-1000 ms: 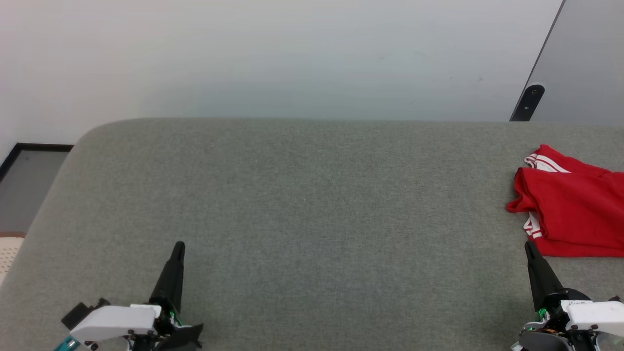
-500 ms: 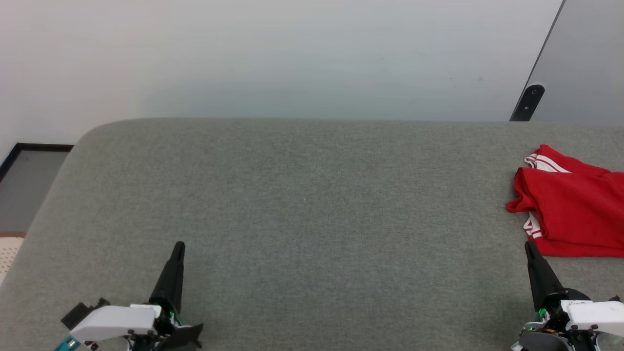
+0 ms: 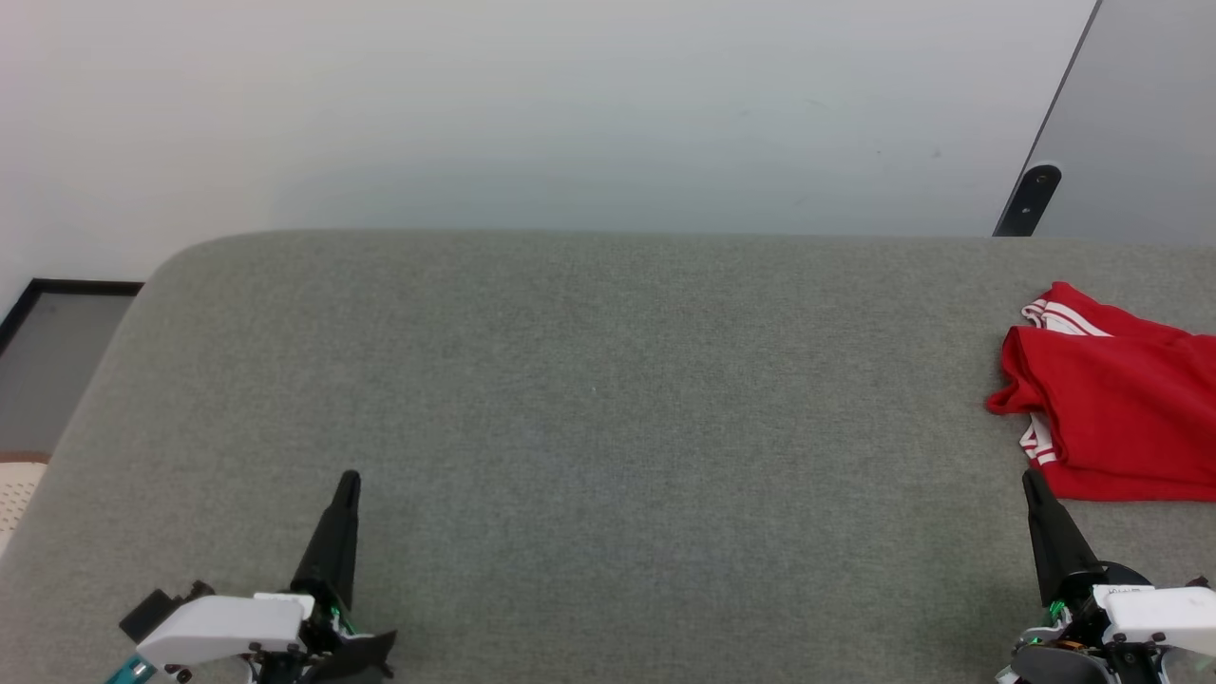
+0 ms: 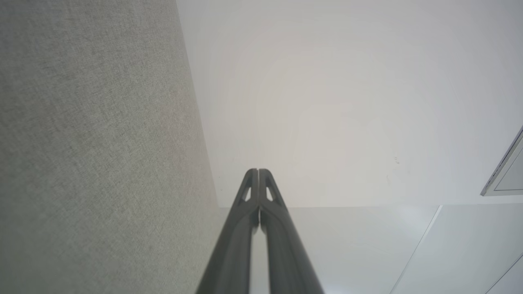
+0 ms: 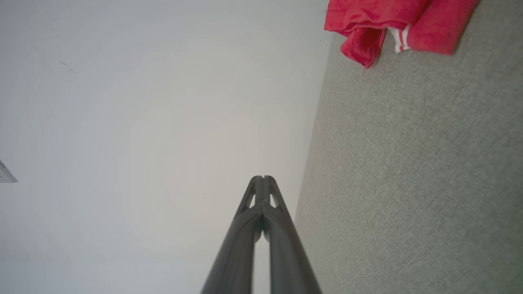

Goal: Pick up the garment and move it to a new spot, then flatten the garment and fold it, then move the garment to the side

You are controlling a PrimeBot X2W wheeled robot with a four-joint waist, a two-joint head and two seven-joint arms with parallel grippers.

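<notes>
Nearest, bottom L: left gripper [image 3: 349, 480], fingers pressed together, nothing held; its body is cut off by the frame edge. Bottom R: right gripper [image 3: 1030, 477], likewise closed & empty, base partly out of frame. Both sit over the grey fabric surface [image 3: 589, 399]. Further back, far R: the shirt [image 3: 1111, 418], red, lying folded w/ bits of white-red trim showing. It runs off the R edge; no lettering or number visible. It's near the right gripper's tip, apart per wrist view. Behind: pale wall [image 3: 570, 114].
</notes>
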